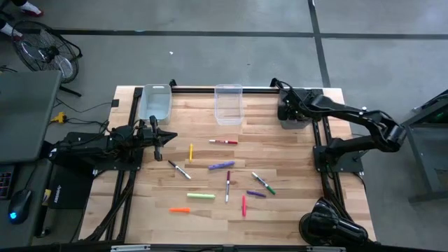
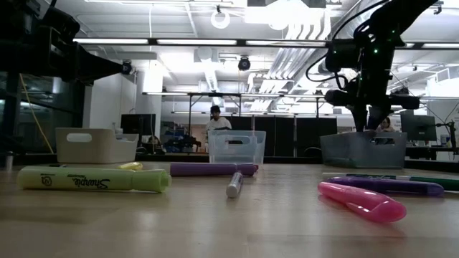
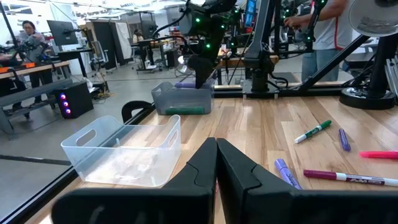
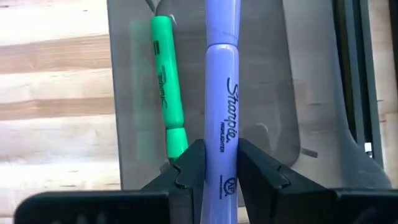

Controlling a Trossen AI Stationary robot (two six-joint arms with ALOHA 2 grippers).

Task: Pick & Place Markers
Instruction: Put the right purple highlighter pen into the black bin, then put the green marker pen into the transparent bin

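Squarely between right claw (image 4: 213, 163) fingers, purple marker (image 4: 222, 93)

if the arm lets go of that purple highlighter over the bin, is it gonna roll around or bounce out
Probably stays in: the purple highlighter, held by the right gripper, hangs over the walled grey bin. Its round barrel may roll until it meets a wall or the green highlighter. It looks stiff and light.

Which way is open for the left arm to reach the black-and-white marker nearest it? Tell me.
Probably yes: the left gripper hovers, jaws shut and empty, just beside the black-and-white marker, with bare table between them.
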